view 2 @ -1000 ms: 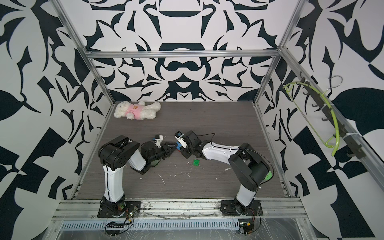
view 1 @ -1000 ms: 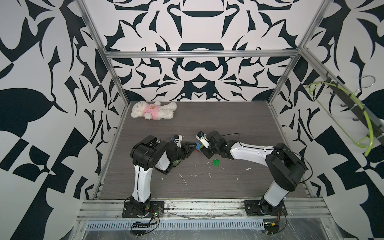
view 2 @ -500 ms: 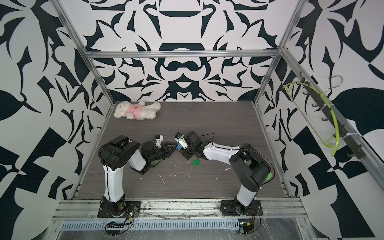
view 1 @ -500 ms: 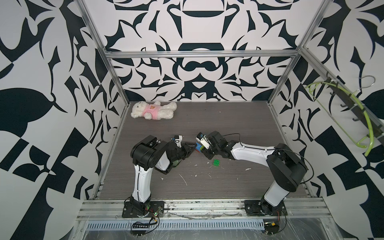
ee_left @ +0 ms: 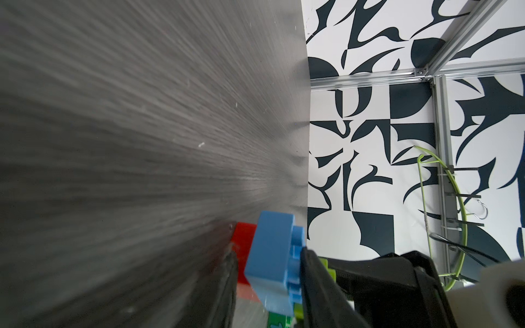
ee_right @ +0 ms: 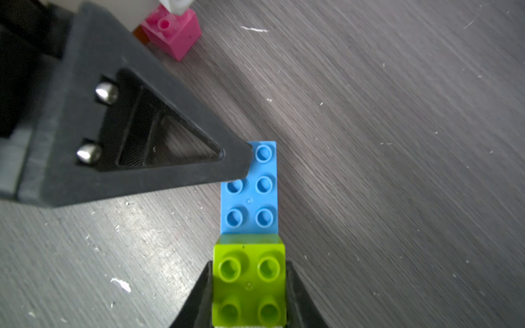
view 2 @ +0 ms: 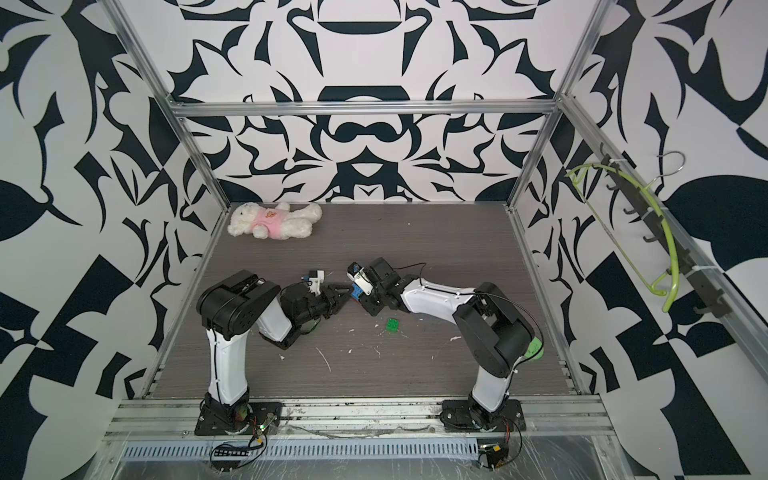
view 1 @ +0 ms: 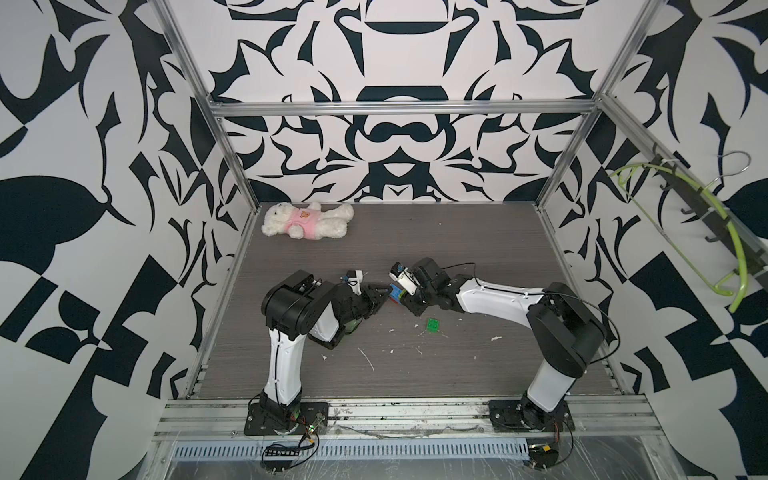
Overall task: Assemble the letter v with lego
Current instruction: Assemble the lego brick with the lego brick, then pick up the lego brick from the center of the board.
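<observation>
While a stud joint only locks when squeezed against something firm, both top views show the arms meeting at the middle of the grey wood-grain table [view 1: 457, 249]. The left gripper [view 1: 381, 296] and right gripper [view 1: 408, 297] are tip to tip on a small multicoloured cluster, the unfinished letter v [view 1: 395, 292]. Whether it rests on the table or hangs just above, I cannot tell. A loose green square brick [view 1: 432, 324] lies on the table near them.

In the left wrist view, the left gripper's black fingers [ee_left: 318, 289] are drawn narrow. They clamp the long blue studded brick [ee_left: 270, 255] together with the red brick [ee_left: 244, 244] behind it, probably to press that joint home.

In the right wrist view, the right gripper's jaws are closed in on both sides of the lime-green square brick [ee_right: 248, 284]. This brick sits on one end of the blue brick, seemingly steadying the chain. A pink square brick [ee_right: 173, 31] with a sliver of orange beside it lies apart on the table, so one arm of the V looks unbuilt.
</observation>
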You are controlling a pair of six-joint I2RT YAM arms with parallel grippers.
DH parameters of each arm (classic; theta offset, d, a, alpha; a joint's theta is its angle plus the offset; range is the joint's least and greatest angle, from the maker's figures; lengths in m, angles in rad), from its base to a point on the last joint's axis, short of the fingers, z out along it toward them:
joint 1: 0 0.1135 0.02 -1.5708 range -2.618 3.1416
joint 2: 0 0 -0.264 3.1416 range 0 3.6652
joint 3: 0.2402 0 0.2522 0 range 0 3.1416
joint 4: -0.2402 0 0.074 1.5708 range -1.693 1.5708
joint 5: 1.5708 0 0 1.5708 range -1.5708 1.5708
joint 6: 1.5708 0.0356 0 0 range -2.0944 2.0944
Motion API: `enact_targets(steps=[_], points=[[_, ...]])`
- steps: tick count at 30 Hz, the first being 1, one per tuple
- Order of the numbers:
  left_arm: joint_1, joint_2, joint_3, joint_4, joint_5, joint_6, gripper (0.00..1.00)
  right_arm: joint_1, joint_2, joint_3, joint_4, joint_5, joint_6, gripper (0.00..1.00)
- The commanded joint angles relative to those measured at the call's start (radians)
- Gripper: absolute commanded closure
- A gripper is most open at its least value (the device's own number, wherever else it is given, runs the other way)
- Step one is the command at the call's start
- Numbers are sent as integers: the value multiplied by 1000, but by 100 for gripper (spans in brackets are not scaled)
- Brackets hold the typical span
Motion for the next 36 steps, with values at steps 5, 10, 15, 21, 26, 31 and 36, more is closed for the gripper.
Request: enact_targets(steps=[5,10,15,21,26,31,36], points=[[-3,91,-46,-266,-2,16,59,6,118,97,-283,-13,18,100],[-3,95,-52,-251,-4,10,59,6,120,110,-277,-12,29,87],[-3,97,-55,-245,-4,9,59,5,113,184,-289,-43,53,47],[-3,95,-64,-234,-5,5,59,-18,66,214,-250,-73,112,23],[-3,89,-71,-223,-7,-2,59,-68,-73,120,-119,-170,248,14],[-14,49,-108,-203,-48,-28,60,-113,-258,-155,162,-206,617,12],[-76,17,-114,-201,-104,-76,59,-119,-315,-389,467,-212,1006,12]])
